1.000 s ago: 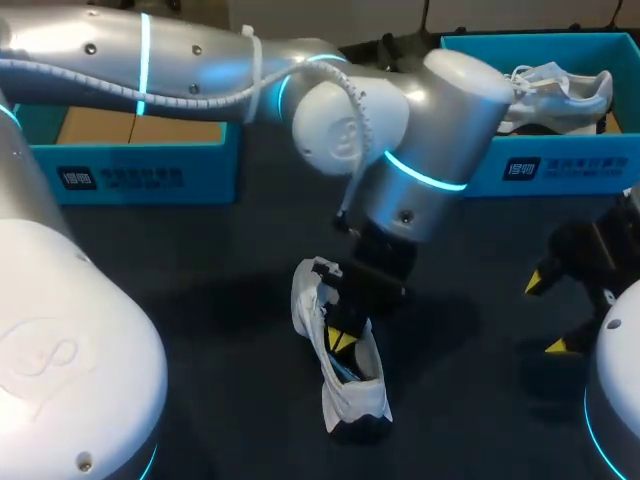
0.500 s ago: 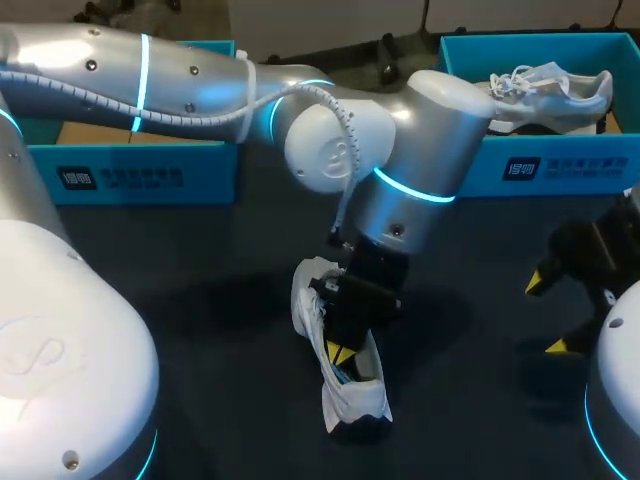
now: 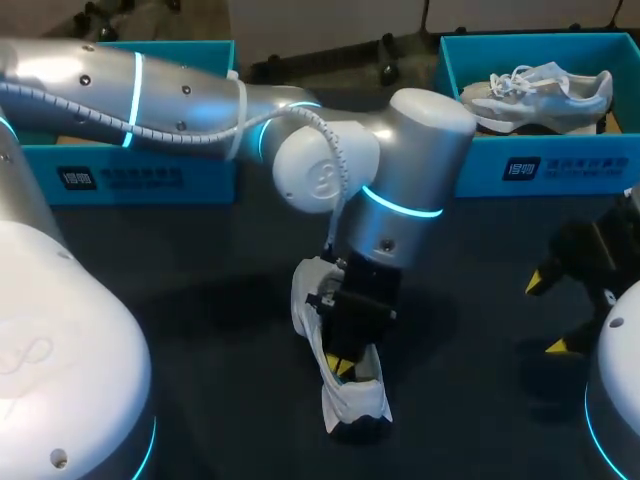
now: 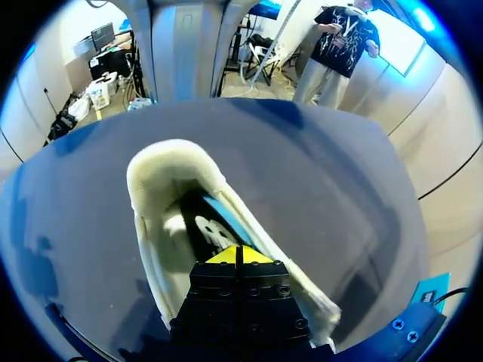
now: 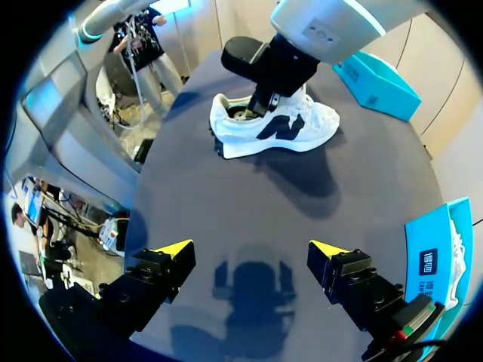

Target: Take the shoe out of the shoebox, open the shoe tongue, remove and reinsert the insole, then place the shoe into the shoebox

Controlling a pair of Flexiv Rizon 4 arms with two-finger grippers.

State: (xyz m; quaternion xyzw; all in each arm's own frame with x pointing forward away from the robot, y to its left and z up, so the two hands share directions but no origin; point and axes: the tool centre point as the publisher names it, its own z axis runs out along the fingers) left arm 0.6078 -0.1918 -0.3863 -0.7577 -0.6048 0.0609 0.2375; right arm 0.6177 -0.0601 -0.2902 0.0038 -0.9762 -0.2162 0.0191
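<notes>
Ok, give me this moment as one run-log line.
left gripper: shut, inside opening of white sneaker | right gripper: open, empty, apart from white sneaker | white sneaker: sole down on table

left arm (image 3: 180, 80): silver-grey tubes, rounded white joint caps, glowing cyan rings, small dark screws | cable (image 3: 343, 185): white, ribbed, looped outside | left gripper (image 4: 238, 253): black bolted block, yellow tips | right gripper (image 5: 251, 249): black fingers, yellow wedge tips | right arm (image 3: 620, 350): white shell, cyan ring

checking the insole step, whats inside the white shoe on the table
The left claw, tips together, sits inside the white shoe over a dark insole with a white mark. Its body covers the toe end, so whether it pinches the insole cannot be seen.
</notes>
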